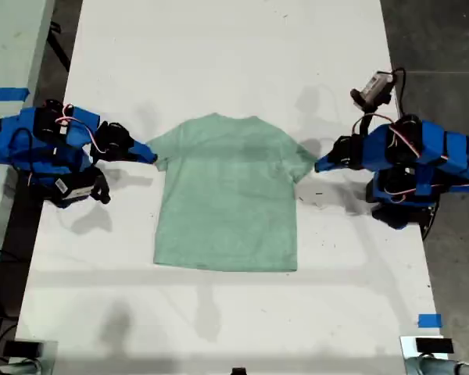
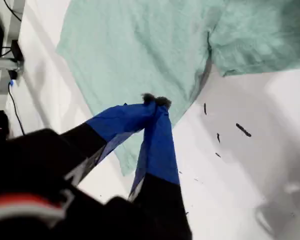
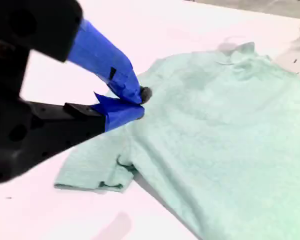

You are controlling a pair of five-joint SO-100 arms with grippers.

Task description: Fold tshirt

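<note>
The tshirt (image 1: pixel 227 203) is seen spread flat and face-down or face-up (which cannot be told) on the white table (image 1: pixel 219 62), between the two grippers, with its collar away from the camera in the exterior view. It is a plain pale mint-green, short-sleeved, lightly heathered and free of large creases.

My first gripper (image 1: pixel 319 166) is placed just at the tip of one sleeve, and my second gripper (image 1: pixel 152 155) at the tip of the other sleeve. The jaws of both are seen brought together at their tips. No cloth is pinched between them.

In the first wrist view the sleeve hem just beyond my first gripper (image 2: pixel 155 101) is shown slightly lifted off the table, with a shadow beneath it, and small black marks (image 2: pixel 243 130) are seen on the table beside the tshirt (image 2: pixel 140 45).

In the second wrist view the sleeve below my second gripper (image 3: pixel 139 102) is shown rumpled at its hem, a detail lost in the exterior view.
</note>
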